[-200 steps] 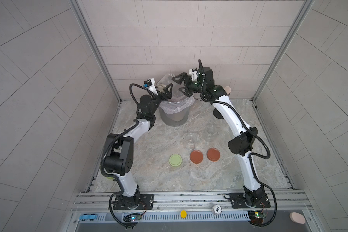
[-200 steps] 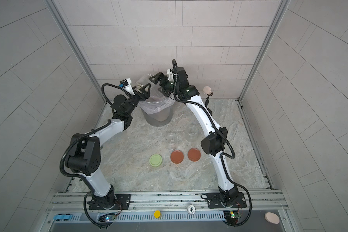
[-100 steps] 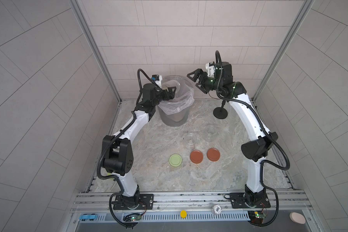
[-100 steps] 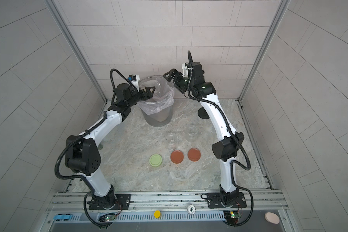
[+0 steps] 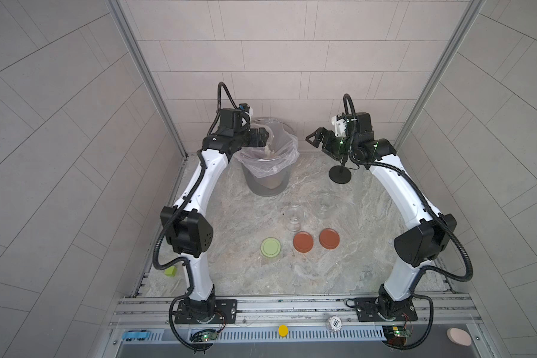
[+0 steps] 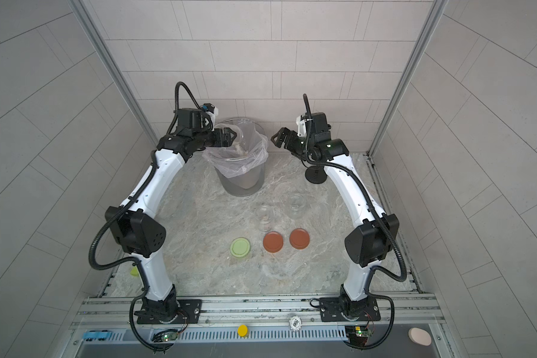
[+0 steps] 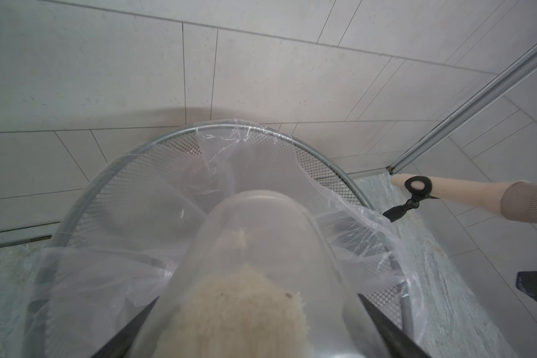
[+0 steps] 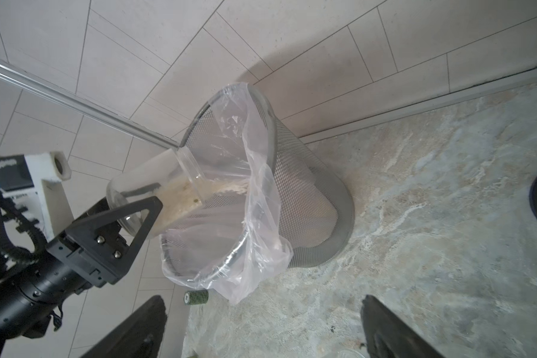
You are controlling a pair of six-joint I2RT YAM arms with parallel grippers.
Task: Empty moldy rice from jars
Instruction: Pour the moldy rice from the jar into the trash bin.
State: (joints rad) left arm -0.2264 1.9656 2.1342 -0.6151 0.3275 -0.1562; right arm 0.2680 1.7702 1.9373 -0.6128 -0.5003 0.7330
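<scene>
Over the bin (image 5: 265, 186), jar (image 8: 155, 173) of moldy rice (image 7: 239, 310) in left gripper (image 7: 259, 296); right gripper (image 5: 314, 136) wide.

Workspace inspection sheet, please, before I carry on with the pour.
Surface: marbled tabletop, spill hard to tell.
Job's things: held jar tipped into lined bin, rice clumped inside jar; two empty jars upright; green lid, two red lids lying loose.
Clutter: black round stand, green can beside bin, yellow-green block.
Grippers: left gripper shut on held jar; right gripper open, empty.
Cables: black hoses loop along both arms, no snag seen.
Surroundings: tiled walls, blue toy car, yellow cap and other small things along the front.
</scene>
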